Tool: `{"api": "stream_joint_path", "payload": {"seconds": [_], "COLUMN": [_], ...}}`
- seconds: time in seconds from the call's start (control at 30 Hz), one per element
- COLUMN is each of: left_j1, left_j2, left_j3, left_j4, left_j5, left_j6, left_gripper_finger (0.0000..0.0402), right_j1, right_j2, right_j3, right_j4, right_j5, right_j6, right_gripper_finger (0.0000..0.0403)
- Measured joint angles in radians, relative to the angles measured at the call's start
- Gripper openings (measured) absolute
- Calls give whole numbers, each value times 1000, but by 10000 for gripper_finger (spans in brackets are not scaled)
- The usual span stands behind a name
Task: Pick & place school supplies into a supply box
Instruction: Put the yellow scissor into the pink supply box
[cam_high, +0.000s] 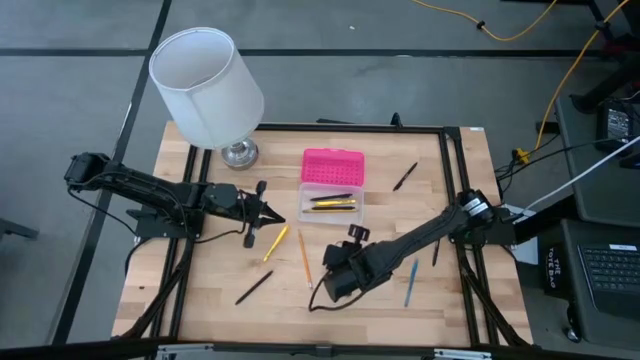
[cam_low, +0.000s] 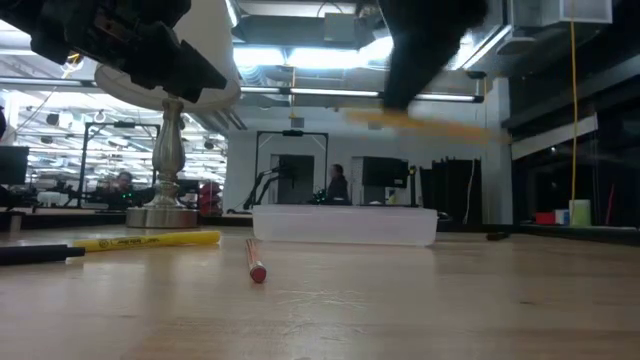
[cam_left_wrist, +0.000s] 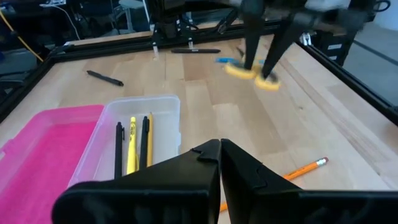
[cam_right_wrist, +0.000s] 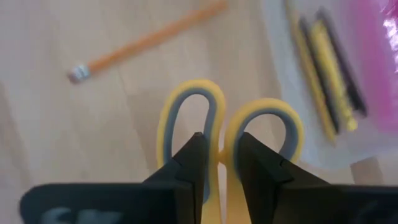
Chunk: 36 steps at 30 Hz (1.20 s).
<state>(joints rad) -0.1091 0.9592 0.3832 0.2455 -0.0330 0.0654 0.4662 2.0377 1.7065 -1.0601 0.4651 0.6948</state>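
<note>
Scissors (cam_right_wrist: 227, 134) with yellow handles are pinched in the right end effector (cam_right_wrist: 219, 163), fingers clamped on the bit between the two loops. It hangs above the table (cam_high: 470, 300) just in front of the supply box (cam_high: 331, 203), off the wood as far as the low view shows.

The box sits mid-table with its pink lid (cam_high: 333, 166) flipped open flat toward the lamp (cam_high: 207, 88). Inside the clear tray are a few pens, black and yellow, lying side by side.

Left end effector (cam_high: 272, 216) is parked on the other side, near the lamp base, fingers pressed together with nothing in them.

Loose stuff still on the table: an orange pencil (cam_high: 305, 259) and a yellow pen (cam_high: 276, 243) between the two arms, a black pen (cam_high: 254, 287) nearer the front edge, a blue pen (cam_high: 410, 283) by the right arm, and another black pen (cam_high: 404, 177) past the box.
</note>
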Motion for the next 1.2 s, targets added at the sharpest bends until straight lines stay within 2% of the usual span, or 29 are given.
{"api": "stream_joint_path", "payload": {"seconds": [0.07,0.2,0.43,0.53,0.63,0.77,0.93,1.2], "left_j1": [0,0,0,0,0,0,0,0], "left_j2": [0,0,0,0,0,0,0,0], "left_j3": [0,0,0,0,0,0,0,0], "left_j4": [-1,-19,-19,-18,-18,-18,-18,-18], "left_j5": [0,0,0,0,1,1,1,1], "left_j6": [0,-11,8,8,-13,-41,-43,-45], "left_gripper_finger": [6,6,6,6,6,6,6,6], "right_j1": [-5,-6,-6,-18,-22,-20,-21,-17], "right_j2": [-27,-168,-433,-506,-558,-597,-608,-608], "right_j3": [-72,-222,-586,-715,-802,-854,-837,-821], "right_j4": [16,121,588,740,838,908,932,1027], "right_j5": [-9,60,61,58,60,57,58,116], "right_j6": [8,24,-150,-202,-187,-154,-155,-259], "right_gripper_finger": [79,79,79,79,79,79,79,79]}}
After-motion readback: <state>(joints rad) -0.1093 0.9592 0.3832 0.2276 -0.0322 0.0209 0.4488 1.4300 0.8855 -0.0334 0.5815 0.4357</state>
